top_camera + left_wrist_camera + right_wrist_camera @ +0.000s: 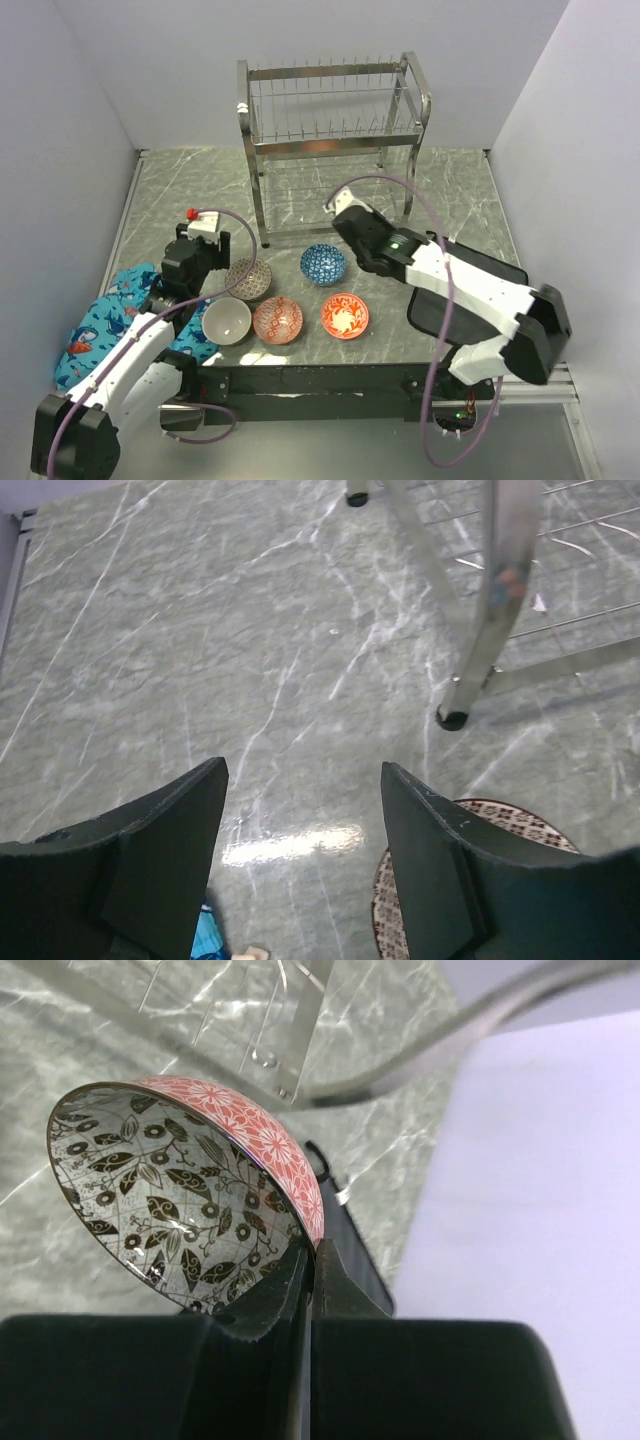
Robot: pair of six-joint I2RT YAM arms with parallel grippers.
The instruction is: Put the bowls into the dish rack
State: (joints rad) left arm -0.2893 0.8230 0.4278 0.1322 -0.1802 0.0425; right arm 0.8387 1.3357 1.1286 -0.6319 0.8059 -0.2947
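The dish rack (330,140) stands at the back of the table; its leg shows in the left wrist view (488,620) and its wires in the right wrist view (280,1020). My right gripper (345,212) is shut on the rim of the dark grey-white bowl (180,1190), held tilted on edge in front of the rack's lower tier. On the table lie the blue bowl (323,264), brown-grey bowl (249,278), cream-white bowl (226,320), pinkish-red bowl (277,319) and red-orange bowl (344,315). My left gripper (205,235) is open and empty, just left of the brown-grey bowl (520,825).
A blue patterned cloth (110,320) lies at the table's left front edge. A black mat (500,290) lies under the right arm. Grey walls close in the table on the left, back and right.
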